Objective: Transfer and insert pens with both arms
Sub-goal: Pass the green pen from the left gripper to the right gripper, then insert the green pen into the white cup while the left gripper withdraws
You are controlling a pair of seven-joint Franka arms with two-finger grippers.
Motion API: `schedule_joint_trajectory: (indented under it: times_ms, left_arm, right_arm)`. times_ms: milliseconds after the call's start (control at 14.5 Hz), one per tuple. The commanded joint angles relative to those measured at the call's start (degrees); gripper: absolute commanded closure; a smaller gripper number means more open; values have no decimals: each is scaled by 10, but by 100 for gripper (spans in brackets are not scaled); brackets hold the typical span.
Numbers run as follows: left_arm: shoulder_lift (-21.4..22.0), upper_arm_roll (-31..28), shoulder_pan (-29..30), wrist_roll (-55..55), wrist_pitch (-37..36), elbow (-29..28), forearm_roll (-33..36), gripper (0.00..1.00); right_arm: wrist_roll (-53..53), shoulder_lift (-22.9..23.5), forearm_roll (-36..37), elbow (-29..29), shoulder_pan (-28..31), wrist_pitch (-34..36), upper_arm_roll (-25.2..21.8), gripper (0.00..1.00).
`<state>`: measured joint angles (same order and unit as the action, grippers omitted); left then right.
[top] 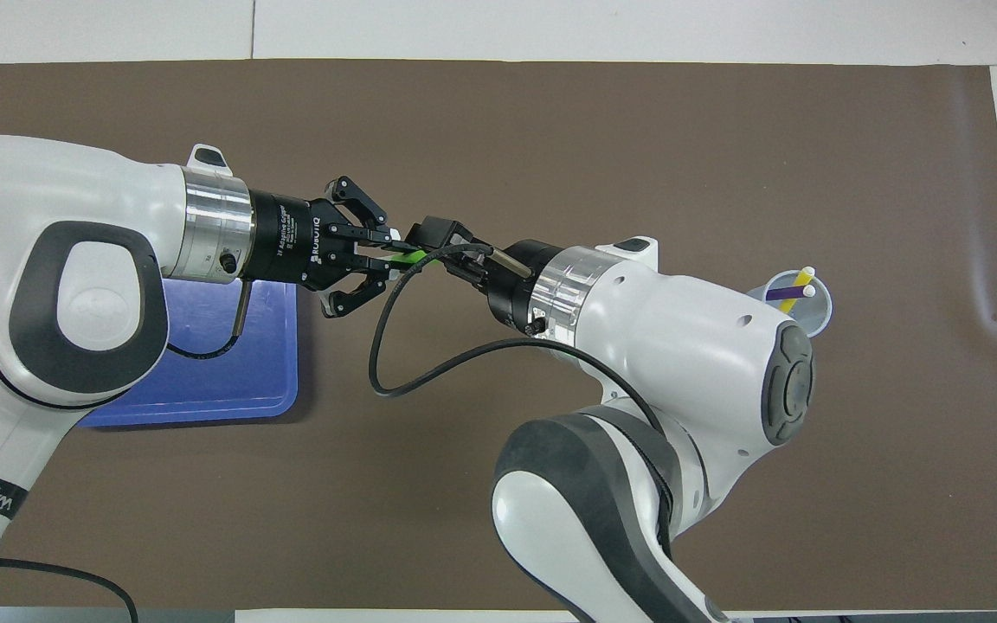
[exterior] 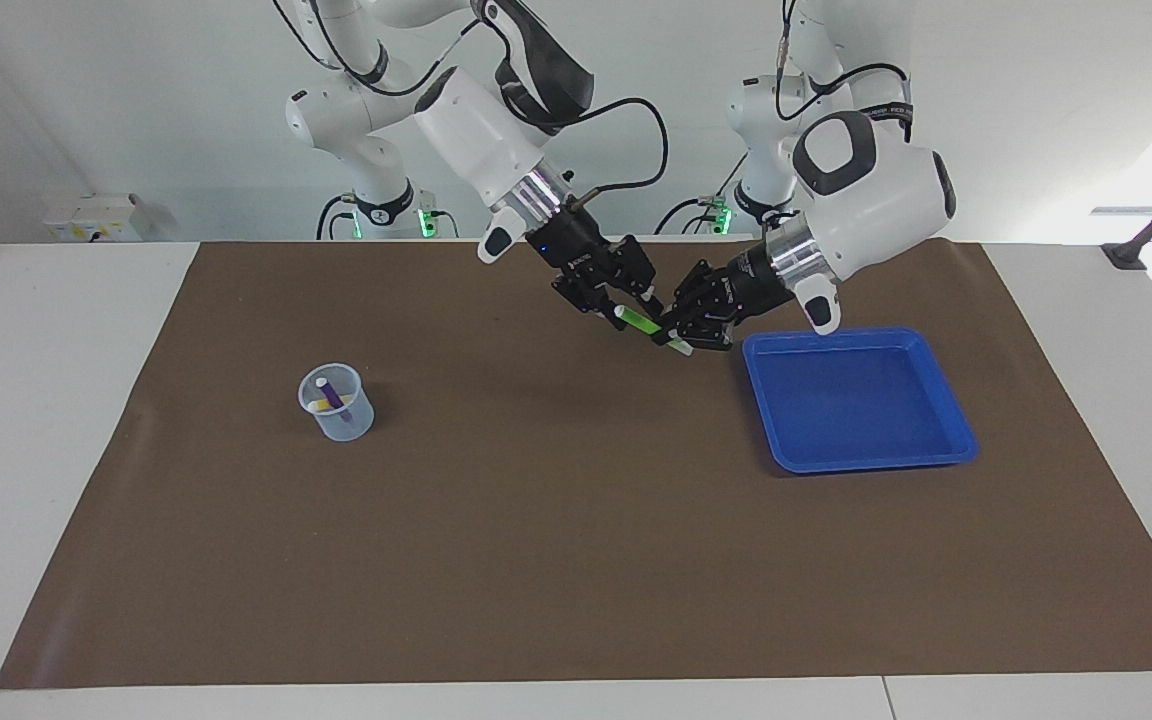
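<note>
Holding green pen point(exterior: 645, 324) between left jaws, right jaws alongside

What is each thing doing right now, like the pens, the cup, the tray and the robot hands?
green pen: in the air, held by the left gripper, its free end at the right gripper.
left gripper: shut on the green pen.
right gripper: at the green pen's free end.
purple pen: leaning in the cup.
yellow pen: leaning in the cup.
cup: upright, holding two pens.
blue tray: nothing in it.
</note>
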<state>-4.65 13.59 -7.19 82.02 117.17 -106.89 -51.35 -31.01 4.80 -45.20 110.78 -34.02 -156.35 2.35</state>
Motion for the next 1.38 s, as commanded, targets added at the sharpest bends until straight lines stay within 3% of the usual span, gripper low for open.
schedule_joint_trajectory:
  times_ms: [0, 206, 275, 413, 482, 826, 894, 1101, 1307]
  left_arm:
    - [18, -2, -2, 4, 10, -21, -15, 100]
    - [19, -3, -2, 4, 10, -22, -16, 100]
    - [19, -3, -2, 4, 10, -22, -16, 100]
    - [19, -2, -1, 5, 10, -22, -16, 100]
    - [20, -3, 0, 5, 10, -22, -16, 100]
    - [22, -4, -3, 10, 13, -22, -19, 100]
    - [22, -4, -3, 10, 20, -20, -17, 1]
    - [26, -4, -3, 5, 24, -21, -15, 0]
    - [25, -6, 6, -35, 17, -19, 1, 0]
  right_arm:
    - [19, 7, -13, -11, 6, -6, 4, 45]
    - [19, 7, -13, -11, 7, -6, 4, 51]
    - [19, 7, -13, -11, 7, -6, 4, 59]
    - [18, 7, -13, -11, 6, -6, 4, 91]
    - [18, 7, -14, -11, 8, -5, 4, 100]
    - [18, 7, -15, -9, 9, -4, 3, 100]
    - [23, 5, -13, -9, 14, 5, 3, 100]
    - [66, -16, 3, -10, 52, 107, -2, 100]
    - [142, -43, 96, -16, 127, 270, -2, 100]
